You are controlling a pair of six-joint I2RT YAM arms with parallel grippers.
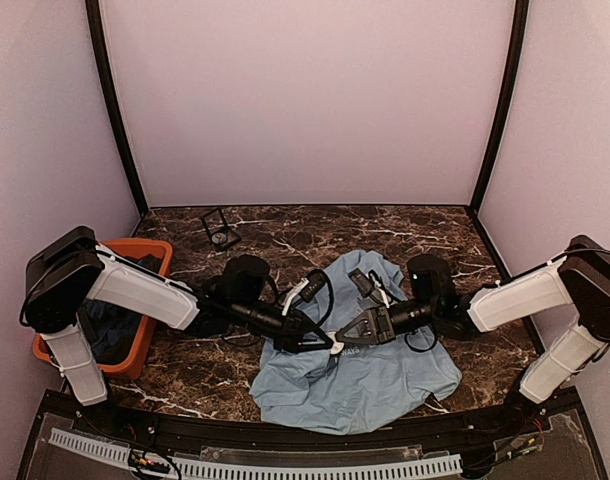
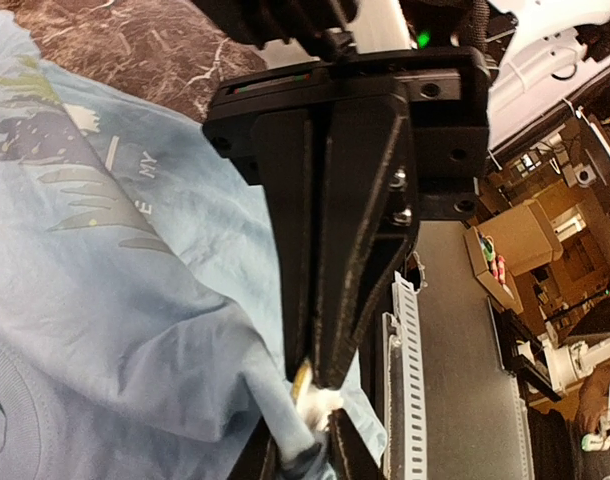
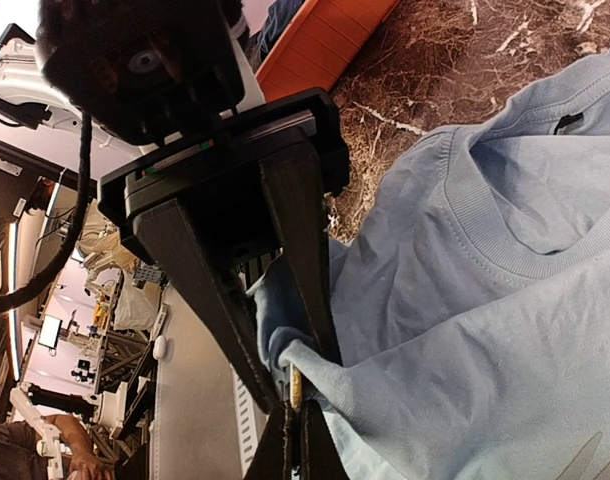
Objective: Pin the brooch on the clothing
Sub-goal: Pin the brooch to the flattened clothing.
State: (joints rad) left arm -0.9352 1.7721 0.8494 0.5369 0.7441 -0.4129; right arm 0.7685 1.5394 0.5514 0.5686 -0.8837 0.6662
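The right end effector (image 2: 315, 380) pinches the small, stiff brooch (image 2: 303, 378) by its rim; the left end effector, slightly open, bunches a fold of limp shirt (image 3: 485, 330).

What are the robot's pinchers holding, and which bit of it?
The left gripper pinches a raised fold of the T-shirt. The right gripper nips a tiny brassy piece, seemingly the brooch, by its edge at the fingertips.

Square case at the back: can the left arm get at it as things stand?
Likely yes: bare table leads to the square case, but the left gripper would first have to leave the T-shirt fold.
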